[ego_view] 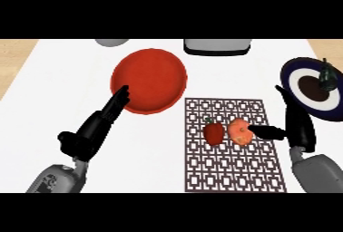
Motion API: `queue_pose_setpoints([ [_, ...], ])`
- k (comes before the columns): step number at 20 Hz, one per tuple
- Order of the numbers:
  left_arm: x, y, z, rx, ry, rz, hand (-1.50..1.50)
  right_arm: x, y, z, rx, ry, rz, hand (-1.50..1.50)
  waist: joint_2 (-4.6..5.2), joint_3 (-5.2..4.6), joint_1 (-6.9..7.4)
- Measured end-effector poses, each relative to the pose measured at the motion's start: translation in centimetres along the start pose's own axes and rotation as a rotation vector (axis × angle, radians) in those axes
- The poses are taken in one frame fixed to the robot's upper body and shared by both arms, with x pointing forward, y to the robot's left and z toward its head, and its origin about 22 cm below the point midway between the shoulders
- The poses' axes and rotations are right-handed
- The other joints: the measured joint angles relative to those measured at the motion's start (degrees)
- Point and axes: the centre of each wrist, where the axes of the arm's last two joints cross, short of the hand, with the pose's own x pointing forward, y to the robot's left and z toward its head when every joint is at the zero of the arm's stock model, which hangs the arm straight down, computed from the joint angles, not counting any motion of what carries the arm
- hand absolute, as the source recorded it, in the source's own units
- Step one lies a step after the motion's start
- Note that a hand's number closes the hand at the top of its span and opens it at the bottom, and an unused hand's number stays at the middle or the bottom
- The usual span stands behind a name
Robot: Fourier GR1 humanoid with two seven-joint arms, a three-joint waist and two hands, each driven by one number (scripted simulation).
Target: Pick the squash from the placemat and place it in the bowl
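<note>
The orange squash (239, 131) lies on the patterned placemat (231, 172), right beside a red pepper (213, 133). My right hand (298, 121) stands just right of the squash, open, its fingers straight and pointing away from me. Its thumb (267, 131) reaches left and touches the squash's right side. The red bowl (149, 80) sits on the white counter, up and left of the placemat. My left hand (100, 123) is open with straight fingers, whose tips lie at the bowl's left rim.
A dark blue and white plate (311, 97) with a dark green object (327, 77) on it stands at the right edge, close behind my right hand. A grey appliance (218, 45) and a grey item (112, 42) sit along the far edge.
</note>
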Motion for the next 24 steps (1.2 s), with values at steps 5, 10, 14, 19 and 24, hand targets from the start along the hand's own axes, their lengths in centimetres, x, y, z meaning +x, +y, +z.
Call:
queue_pose_setpoints([
  [5, 0.1, -0.6, -0.3, -0.003, 0.002, -0.001, 0.0, 2.3, -0.9, -0.5, 0.282, 0.151, 0.187, -1.5, -0.07, -0.06, 0.3],
  [10, 0.3, -0.5, -0.2, -0.009, 0.005, 0.002, 0.0, 7.5, -2.5, -1.2, 0.487, 0.271, 0.265, -1.5, -0.06, 0.06, 0.37],
  [14, -0.1, -0.3, 0.0, -0.01, -0.001, 0.004, 0.0, 10.8, -2.7, -1.6, 0.575, 0.294, 0.255, -1.5, 0.06, 0.15, 0.32],
  [19, -0.4, -0.1, 0.3, -0.009, 0.006, -0.002, 0.0, 12.2, -1.5, -1.7, 0.629, 0.313, 0.261, -1.5, 0.12, 0.22, 0.19],
  [24, -0.3, -0.1, 0.4, 0.001, 0.002, -0.003, 0.0, 12.9, -0.2, -0.8, 0.645, 0.299, 0.292, -1.5, 0.1, 0.25, 0.02],
])
